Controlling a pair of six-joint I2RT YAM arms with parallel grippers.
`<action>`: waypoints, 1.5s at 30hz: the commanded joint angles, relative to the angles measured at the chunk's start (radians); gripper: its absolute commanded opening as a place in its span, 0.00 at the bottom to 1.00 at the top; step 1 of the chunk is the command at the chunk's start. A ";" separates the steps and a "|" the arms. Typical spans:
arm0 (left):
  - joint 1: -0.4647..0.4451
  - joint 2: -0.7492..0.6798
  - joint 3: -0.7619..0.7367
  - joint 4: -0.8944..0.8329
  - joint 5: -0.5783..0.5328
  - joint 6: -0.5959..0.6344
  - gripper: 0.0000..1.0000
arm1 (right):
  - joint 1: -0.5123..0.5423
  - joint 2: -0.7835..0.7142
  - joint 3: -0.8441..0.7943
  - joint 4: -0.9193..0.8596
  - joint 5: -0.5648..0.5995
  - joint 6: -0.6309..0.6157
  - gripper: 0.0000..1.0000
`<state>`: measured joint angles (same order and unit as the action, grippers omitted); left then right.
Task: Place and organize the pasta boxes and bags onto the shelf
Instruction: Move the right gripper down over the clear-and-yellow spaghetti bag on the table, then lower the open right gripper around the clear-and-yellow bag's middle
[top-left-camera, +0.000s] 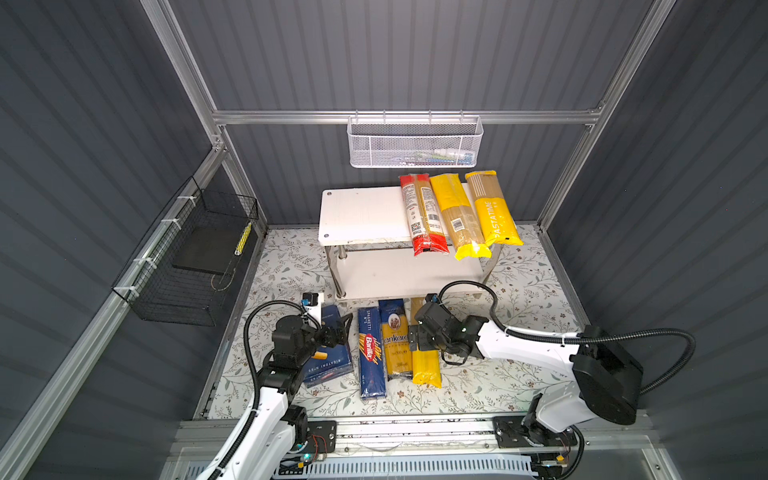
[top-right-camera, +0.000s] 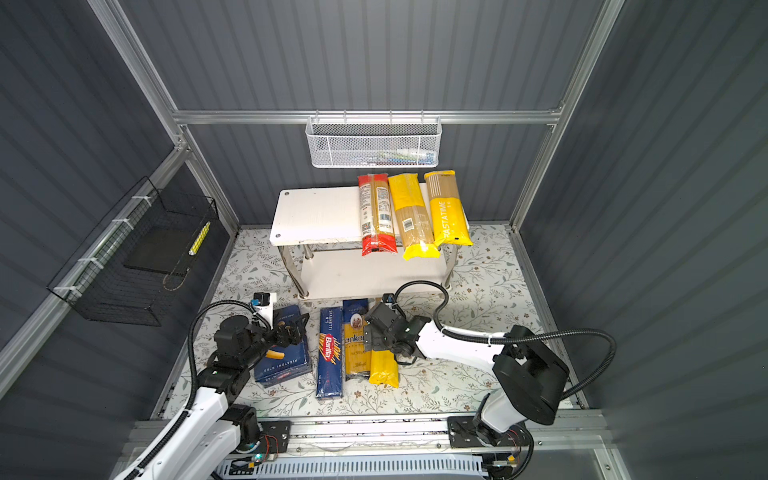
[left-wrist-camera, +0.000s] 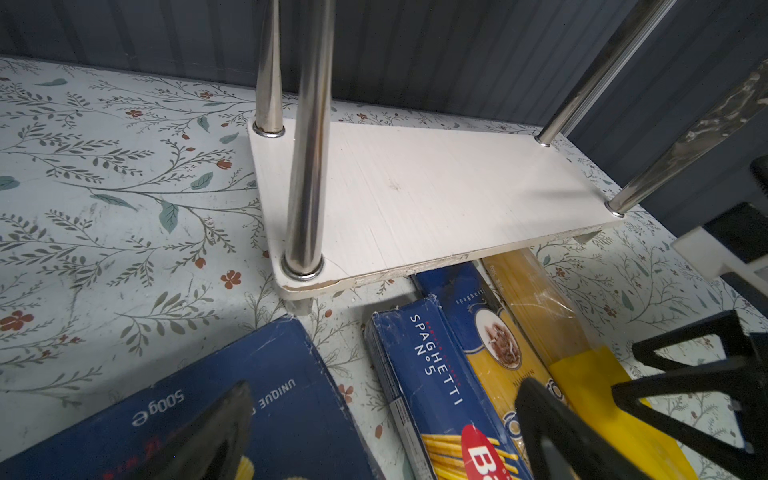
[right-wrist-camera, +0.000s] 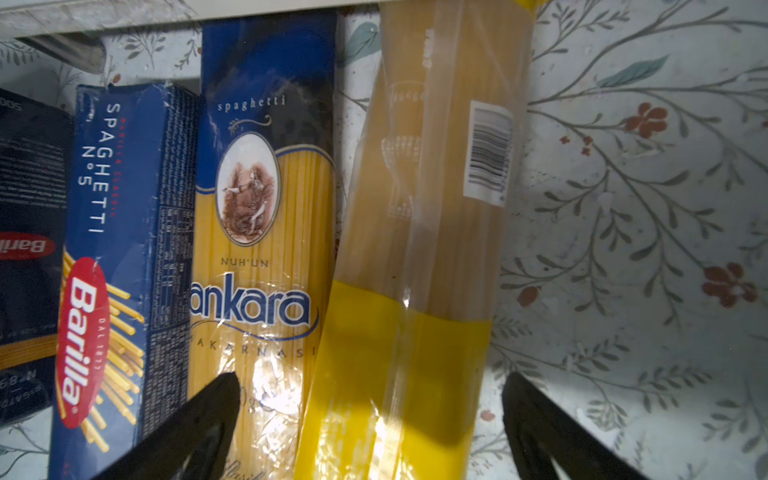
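While the right claw (right-wrist-camera: 370, 436) hangs released with jaws wide, the yellow bag (right-wrist-camera: 399, 291) lies flat on the surface (right-wrist-camera: 644, 208), right between its fingers. One fingertip (right-wrist-camera: 208, 407) sits over the ankara bag (right-wrist-camera: 266, 249) and the other over bare surface. Cannot tell if the fingers touch the yellow bag.

Past the ankara bag from this claw lies the narrow blue box (right-wrist-camera: 112, 249), then the wide blue box (top-left-camera: 332, 365). The left claw (left-wrist-camera: 382, 449) is also released, fingers spread. In the left wrist view one finger is over the wide blue box and the other over the narrow blue box side.

All four packs lie side by side on the surface, between the two claws and just in front of the shelf (top-left-camera: 361, 212). The far ends of the ankara bag and yellow bag are tucked under its lower board.

Well beyond both claws, on the shelf's top board, are the red bag (top-left-camera: 424, 216), yellow pack (top-left-camera: 457, 220) and PASTATIME bag (top-left-camera: 494, 208). They lie side by side at the end nearer the right claw. Their near ends overhang the front edge.
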<state>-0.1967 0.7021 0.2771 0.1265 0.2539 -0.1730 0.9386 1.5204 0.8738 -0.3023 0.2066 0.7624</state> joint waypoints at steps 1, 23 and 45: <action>0.002 -0.006 0.011 -0.008 -0.007 -0.011 1.00 | -0.012 0.022 0.022 -0.017 -0.005 0.015 0.99; 0.002 0.000 0.014 -0.007 -0.011 -0.013 0.99 | -0.043 0.101 0.015 -0.125 0.000 0.010 0.99; 0.002 0.000 0.014 -0.007 -0.016 -0.013 0.99 | -0.052 -0.129 -0.183 -0.176 0.003 0.007 0.99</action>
<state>-0.1967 0.7021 0.2775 0.1265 0.2424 -0.1768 0.8898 1.4471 0.7254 -0.4355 0.1989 0.7967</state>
